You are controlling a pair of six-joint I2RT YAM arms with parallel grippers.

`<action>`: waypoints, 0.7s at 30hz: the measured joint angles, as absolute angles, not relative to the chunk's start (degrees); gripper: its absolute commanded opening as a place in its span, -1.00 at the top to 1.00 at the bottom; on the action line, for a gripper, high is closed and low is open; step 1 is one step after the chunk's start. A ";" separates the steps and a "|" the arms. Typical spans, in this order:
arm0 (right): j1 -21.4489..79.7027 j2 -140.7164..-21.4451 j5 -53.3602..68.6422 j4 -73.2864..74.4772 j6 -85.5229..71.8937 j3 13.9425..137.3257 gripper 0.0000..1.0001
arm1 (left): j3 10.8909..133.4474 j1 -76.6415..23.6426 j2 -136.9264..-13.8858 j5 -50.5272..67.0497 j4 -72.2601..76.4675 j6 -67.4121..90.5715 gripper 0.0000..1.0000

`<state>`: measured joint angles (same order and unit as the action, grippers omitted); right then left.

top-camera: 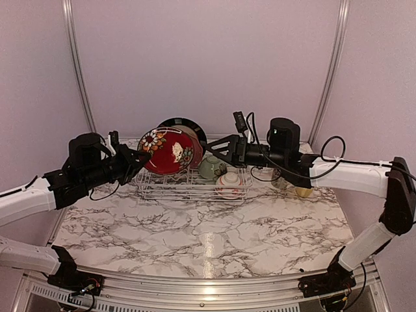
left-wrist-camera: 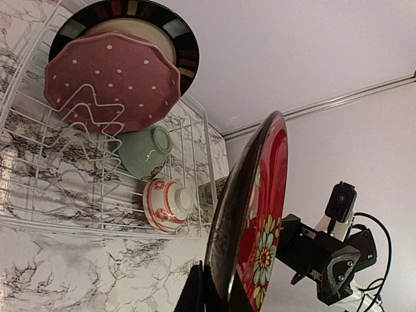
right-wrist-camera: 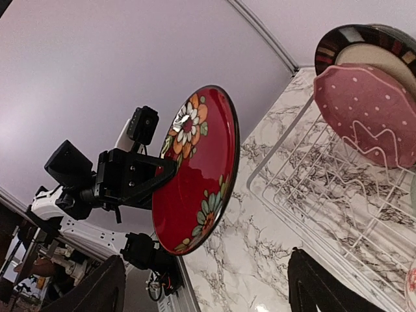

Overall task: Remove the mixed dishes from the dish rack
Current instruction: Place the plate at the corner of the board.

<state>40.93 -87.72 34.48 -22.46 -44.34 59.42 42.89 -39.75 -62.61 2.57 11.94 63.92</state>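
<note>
Red plate (top-camera: 168,151) upright, above dish rack (top-camera: 190,190)

We're seeing a glossy red plate (top-camera: 170,151) with orange-white flowers over the left end of the white wire rack (top-camera: 185,192). Inside the rack: pink white-dotted plate (left-wrist-camera: 112,81), cream plate (left-wrist-camera: 140,29) rimmed black, pale green cup (left-wrist-camera: 146,151), red-and-white patterned bowl (left-wrist-camera: 168,205).

glaze on red flowered plate (right-wrist-camera: 195,169): ceramic, high gloss, glare spot on face. pink dotted plate (left-wrist-camera: 110,78): ceramic, duller satin glaze. dish rack (top-camera: 170,188): smooth white-coated wire. tabletop (top-camera: 208,240): marble-pattern, polished, reflective streak.
</note>
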 measured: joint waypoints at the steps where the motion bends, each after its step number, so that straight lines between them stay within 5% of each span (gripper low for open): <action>1: 40.93 -86.80 33.32 -21.50 -43.22 59.42 -0.70 | 42.72 -38.26 -61.43 2.76 10.74 64.14 1.00; 13: 40.91 -78.28 21.02 -10.24 -32.34 60.10 -0.96 | 31.38 -5.17 -48.27 9.54 4.10 69.30 1.00; 21: 40.64 -75.66 15.84 -5.26 -28.16 60.20 -0.97 | 23.09 2.02 -49.69 7.62 4.43 70.59 1.00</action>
